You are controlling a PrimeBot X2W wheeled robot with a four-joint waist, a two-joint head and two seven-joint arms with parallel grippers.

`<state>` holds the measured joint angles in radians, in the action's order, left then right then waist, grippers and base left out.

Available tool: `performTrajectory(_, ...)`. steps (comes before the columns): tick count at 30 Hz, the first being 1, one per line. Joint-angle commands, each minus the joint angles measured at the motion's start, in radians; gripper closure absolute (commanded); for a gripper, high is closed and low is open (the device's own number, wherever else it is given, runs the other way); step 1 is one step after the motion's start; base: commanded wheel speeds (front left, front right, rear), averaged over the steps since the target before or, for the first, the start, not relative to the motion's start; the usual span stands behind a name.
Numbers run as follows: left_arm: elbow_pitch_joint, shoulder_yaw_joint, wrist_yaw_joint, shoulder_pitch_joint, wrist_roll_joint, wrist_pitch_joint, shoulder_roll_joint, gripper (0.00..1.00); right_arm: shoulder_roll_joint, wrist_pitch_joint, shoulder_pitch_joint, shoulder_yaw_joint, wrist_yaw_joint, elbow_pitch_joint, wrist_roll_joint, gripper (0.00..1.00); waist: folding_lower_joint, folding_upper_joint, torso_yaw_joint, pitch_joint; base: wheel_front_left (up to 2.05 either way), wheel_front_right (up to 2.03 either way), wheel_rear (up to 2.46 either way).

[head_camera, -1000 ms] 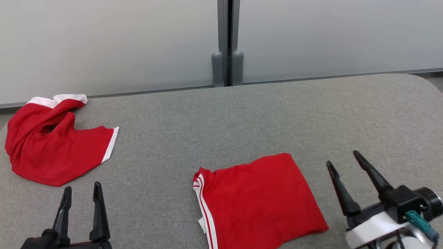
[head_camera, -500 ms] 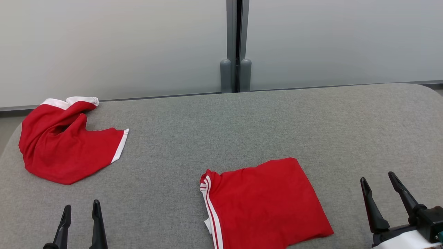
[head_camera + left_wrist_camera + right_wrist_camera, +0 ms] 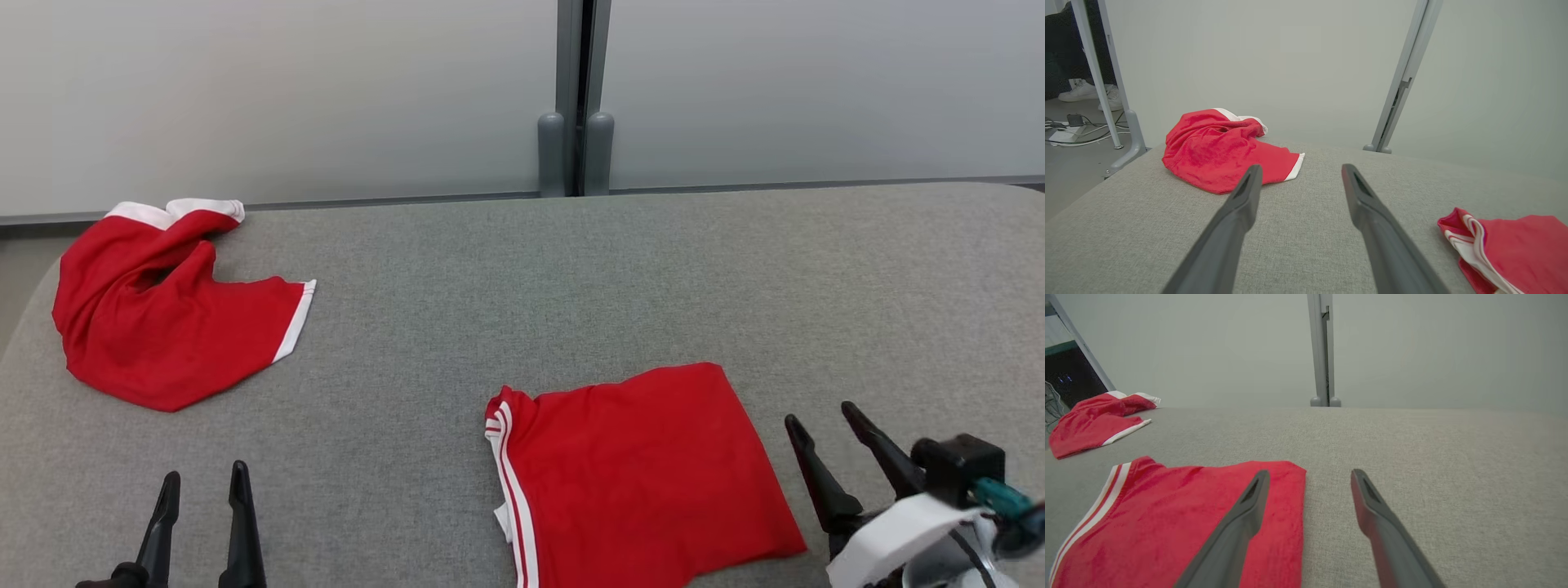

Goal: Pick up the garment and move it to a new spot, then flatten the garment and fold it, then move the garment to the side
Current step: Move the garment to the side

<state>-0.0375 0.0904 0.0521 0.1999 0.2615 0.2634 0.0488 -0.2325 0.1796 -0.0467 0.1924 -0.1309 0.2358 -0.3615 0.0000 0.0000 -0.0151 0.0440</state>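
Head view: folded red garment, white-striped edge, lies flat.

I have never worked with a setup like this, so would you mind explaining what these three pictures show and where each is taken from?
This is a two-armed robot at a grey padded table. One picture comes from a camera on its head, looking down; the other two come from cameras on each wrist, looking along that arm's two dark fingers. In the head view the left gripper is at the lower left and the right gripper at the lower right. Both are open and hold nothing. Two red garments with white trim lie on the table: a crumpled garment at the far left and a folded garment near the right gripper.
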Motion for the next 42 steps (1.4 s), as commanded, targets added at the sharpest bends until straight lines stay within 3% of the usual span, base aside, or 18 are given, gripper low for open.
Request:
performTrajectory(1, 0.000, -0.001, 0.004, -0.018, -0.002, 0.002, 0.004, 0.00, -0.028, -0.047, -0.034, 0.030, 0.000, 0.015, -0.035, 0.00, 0.0000, 0.0000, 0.006, 0.014, 0.00, 0.00, 0.00)
performTrajectory(8, -0.003, -0.017, 0.005, -0.039, 0.005, 0.002, 0.003, 0.00, -0.090, -0.253, -0.136, 0.155, 0.000, 0.128, -0.165, 0.00, 0.0000, 0.0000, 0.029, 0.051, 0.00, 0.00, 0.00)
performTrajectory(19, -0.002, -0.025, 0.011, -0.081, -0.001, 0.002, 0.003, 0.00, -0.075, -0.349, -0.248, 0.288, 0.000, 0.249, -0.324, 0.00, 0.0000, 0.0000, 0.048, 0.103, 0.00, 0.00, 0.00)
performTrajectory(20, -0.003, -0.026, 0.011, -0.083, -0.001, 0.002, 0.004, 0.00, -0.079, -0.350, -0.255, 0.302, 0.000, 0.252, -0.336, 0.71, 0.0000, 0.0000, 0.048, 0.105, 0.00, 0.00, 0.00)
performTrajectory(21, -0.003, -0.026, 0.011, -0.084, 0.000, 0.002, 0.004, 0.00, -0.084, -0.342, -0.261, 0.313, 0.000, 0.254, -0.349, 1.00, 0.0000, 0.0000, 0.047, 0.105, 0.00, 0.00, 0.00)
performTrajectory(24, 0.000, -0.022, 0.010, -0.085, 0.002, 0.002, 0.003, 0.00, -0.118, -0.331, -0.285, 0.325, 0.000, 0.270, -0.360, 1.00, 0.0000, 0.0000, 0.039, 0.109, 0.00, 0.00, 0.00)
performTrajectory(29, 0.003, -0.024, 0.018, -0.089, -0.006, 0.002, 0.003, 0.00, -0.191, -0.285, -0.375, 0.236, 0.001, 0.376, -0.268, 1.00, 0.0000, 0.0000, 0.013, 0.125, 0.00, 0.00, 0.00)
performTrajectory(36, 0.007, -0.037, 0.020, -0.089, -0.011, 0.002, 0.004, 0.00, -0.243, -0.244, -0.537, -0.034, 0.000, 0.582, 0.118, 1.00, 0.0000, 0.0000, -0.010, 0.143, 0.00, 0.00, 0.00)
performTrajectory(41, 0.002, -0.033, 0.026, -0.084, -0.015, 0.002, 0.004, 0.00, -0.240, -0.325, -0.577, -0.205, 0.001, 0.577, 0.399, 1.00, 0.0000, 0.0000, -0.024, 0.145, 0.00, 0.00, 0.00)
performTrajectory(42, 0.002, -0.033, 0.026, -0.084, -0.015, 0.002, 0.004, 0.00, -0.240, -0.325, -0.577, -0.205, 0.001, 0.577, 0.399, 1.00, 0.0000, 0.0000, -0.024, 0.145, 0.00, 0.00, 0.00)
